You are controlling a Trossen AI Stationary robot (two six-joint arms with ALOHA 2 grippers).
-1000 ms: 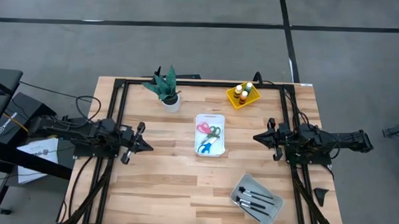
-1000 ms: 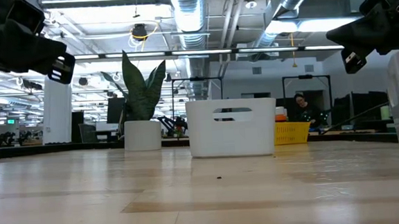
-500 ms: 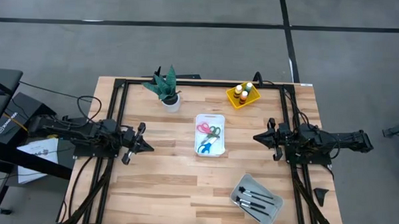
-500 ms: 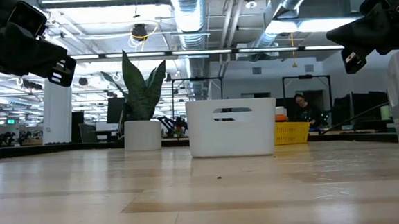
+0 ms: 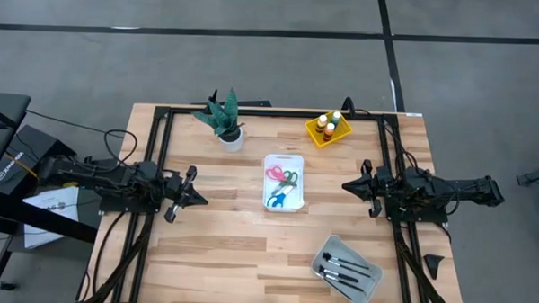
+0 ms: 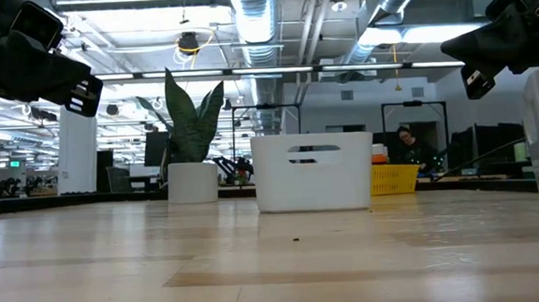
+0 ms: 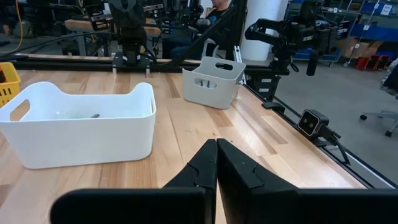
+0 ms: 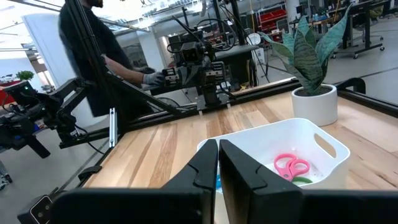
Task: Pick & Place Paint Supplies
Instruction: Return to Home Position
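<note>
Headcount on the counter [image 5: 221, 258]
Three bins [image 5: 284, 157], one potted plant [image 5: 221, 114] and two arms [image 5: 89, 177]. Three scissors [image 5: 274, 173]: one pink, one green, one blue. Three paint bottles [image 5: 329, 129], as best I can see. The brushes [image 5: 346, 269] number three or four, too small to be sure.

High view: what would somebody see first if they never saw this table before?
Probably the white bin in the middle of the table, with pink, green and blue scissors inside. Next come the left claw and the right claw, both shut and empty, pointing at each other from opposite sides.
</note>
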